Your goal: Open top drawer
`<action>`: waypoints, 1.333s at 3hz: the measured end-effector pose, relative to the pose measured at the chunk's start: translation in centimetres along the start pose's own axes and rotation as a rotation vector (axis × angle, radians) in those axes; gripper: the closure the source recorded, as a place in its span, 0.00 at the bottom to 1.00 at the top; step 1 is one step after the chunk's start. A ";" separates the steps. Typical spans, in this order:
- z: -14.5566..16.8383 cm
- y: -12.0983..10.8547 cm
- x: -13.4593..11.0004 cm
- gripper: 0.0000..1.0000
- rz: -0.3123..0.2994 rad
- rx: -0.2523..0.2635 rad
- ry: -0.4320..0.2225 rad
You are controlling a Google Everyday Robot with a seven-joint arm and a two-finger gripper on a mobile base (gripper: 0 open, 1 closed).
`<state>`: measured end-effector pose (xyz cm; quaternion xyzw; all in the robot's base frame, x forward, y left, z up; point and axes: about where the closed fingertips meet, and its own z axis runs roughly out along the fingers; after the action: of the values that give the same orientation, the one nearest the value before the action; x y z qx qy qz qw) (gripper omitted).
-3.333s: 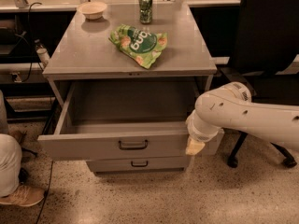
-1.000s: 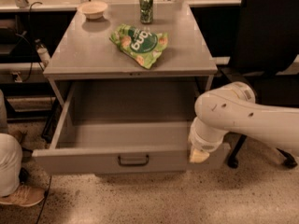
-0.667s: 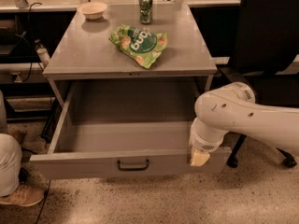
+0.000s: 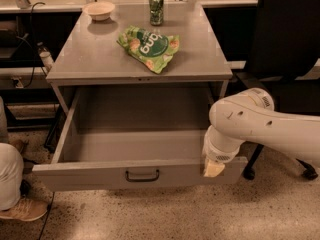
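- Gripper sits at the end of the top drawer's front panel that lies to the right of the view. Its pale tip is against the panel's upper edge, about where the side wall meets the front.
- Jaws: the white wrist housing covers them, so I cannot tell how far apart they stand or whether that is changing.
- Top drawer lies pulled well out from under the table, with its deep box open to view. By my judgement the task is at or near its end.
- Long axis of the front panel runs side to side across the view, and the drawer travels toward the camera, square to that axis.
- Bar handle is centred on the panel, well apart from the gripper and toward the left of the view.
- Any further pull would act off-centre, from the corner, and could skew the drawer on its slides, so a straight draw toward the camera looks safest.
- Snack bag, can and bowl rest on the table top, well clear of the arm.
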<state>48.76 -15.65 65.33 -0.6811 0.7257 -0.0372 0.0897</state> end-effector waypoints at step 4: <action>-6.1 -1.2 5.2 0.00 0.109 0.127 -0.059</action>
<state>48.58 -21.37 71.12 -0.6344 0.7549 -0.0582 0.1560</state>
